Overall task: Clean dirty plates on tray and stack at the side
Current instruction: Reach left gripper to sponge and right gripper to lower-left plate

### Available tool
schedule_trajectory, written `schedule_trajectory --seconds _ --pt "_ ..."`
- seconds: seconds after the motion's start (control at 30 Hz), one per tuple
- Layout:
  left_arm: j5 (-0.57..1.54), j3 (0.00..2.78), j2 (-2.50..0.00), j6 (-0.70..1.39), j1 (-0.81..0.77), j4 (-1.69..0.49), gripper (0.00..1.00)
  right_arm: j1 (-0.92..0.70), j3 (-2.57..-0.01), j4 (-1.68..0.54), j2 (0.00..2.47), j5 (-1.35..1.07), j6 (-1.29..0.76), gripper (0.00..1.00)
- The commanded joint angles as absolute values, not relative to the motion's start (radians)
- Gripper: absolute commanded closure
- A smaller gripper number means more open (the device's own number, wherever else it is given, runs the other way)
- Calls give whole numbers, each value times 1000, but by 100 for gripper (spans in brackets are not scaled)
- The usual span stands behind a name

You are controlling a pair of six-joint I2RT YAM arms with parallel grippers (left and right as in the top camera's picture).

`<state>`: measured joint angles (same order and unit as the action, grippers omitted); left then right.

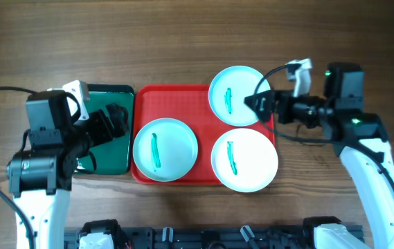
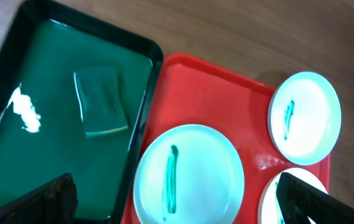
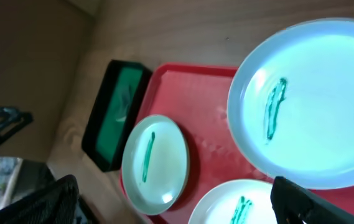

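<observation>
Three white plates with teal streaks lie on the red tray (image 1: 176,104): one at the left (image 1: 165,149), one at the top right (image 1: 238,95), overhanging the tray's far rim, and one at the bottom right (image 1: 245,159). My left gripper (image 1: 117,119) is open and empty above the dark green tray, left of the left plate (image 2: 189,177). My right gripper (image 1: 260,102) is open and empty at the right edge of the top right plate (image 3: 307,99). In the wrist views both pairs of jaws, left (image 2: 180,205) and right (image 3: 173,202), are spread wide.
A dark green tray (image 1: 106,162) sits directly left of the red tray. It holds a green sponge (image 2: 101,101). The wooden table (image 1: 148,41) surrounds both trays.
</observation>
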<state>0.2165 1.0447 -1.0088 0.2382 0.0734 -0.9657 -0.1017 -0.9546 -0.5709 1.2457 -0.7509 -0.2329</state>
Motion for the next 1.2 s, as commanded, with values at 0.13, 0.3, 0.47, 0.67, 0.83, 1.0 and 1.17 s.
schedule_trajectory --seconds 0.13,0.3,0.47,0.67,0.83,1.0,1.17 --pt "67 1061 -1105 461 76 -982 7 -421 -1145 -823 1380 -307 -315 1" --pt "-63 1061 -1106 484 76 -1020 9 -573 -1181 -846 1563 -254 -397 35" --pt "-101 1061 -1137 483 76 -1020 5 -696 -1181 -702 1682 -192 -448 55" --pt "-107 1061 -1285 462 76 -1005 3 -718 -1181 -602 1835 -187 -472 59" --pt "-107 1061 -1335 423 76 -968 3 -719 -1181 -555 1863 -187 -509 66" --pt "-107 1061 -1335 423 76 -959 2 -721 -1181 -535 1917 -192 -579 76" --pt "-107 1061 -1335 423 76 -958 1 -721 -1181 -513 1929 -202 -603 92"
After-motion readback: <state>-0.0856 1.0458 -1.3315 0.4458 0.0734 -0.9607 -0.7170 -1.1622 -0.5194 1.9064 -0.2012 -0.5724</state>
